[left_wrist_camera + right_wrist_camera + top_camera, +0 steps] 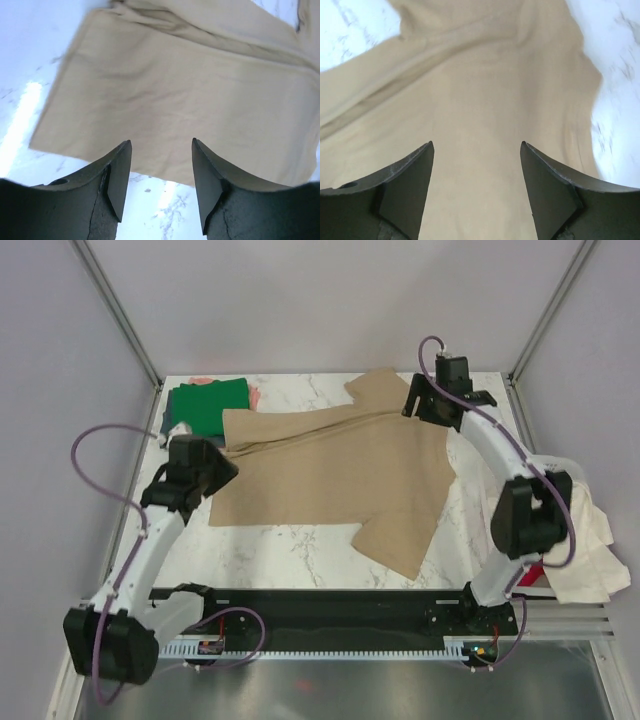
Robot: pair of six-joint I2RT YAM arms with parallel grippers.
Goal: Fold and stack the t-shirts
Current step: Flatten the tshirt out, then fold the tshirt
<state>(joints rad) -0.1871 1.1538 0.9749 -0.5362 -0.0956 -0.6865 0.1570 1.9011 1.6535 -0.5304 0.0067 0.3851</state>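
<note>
A large tan t-shirt (340, 475) lies spread on the marble table (290, 545), with its upper left part folded over in a long crease. A folded green t-shirt (208, 405) sits at the back left, and a salmon-pink edge (256, 396) peeks out beside it. My left gripper (226, 472) hovers open over the tan shirt's left edge (165, 90), with bare marble showing between its fingers. My right gripper (416, 405) hangs open above the shirt's upper right shoulder (480, 100) and holds nothing.
A heap of cream cloth (590, 550) hangs out of a white basket at the table's right side beside the right arm. The frame's upright posts (120, 310) stand at the back corners. The black rail (330, 600) with the arm bases runs along the near edge.
</note>
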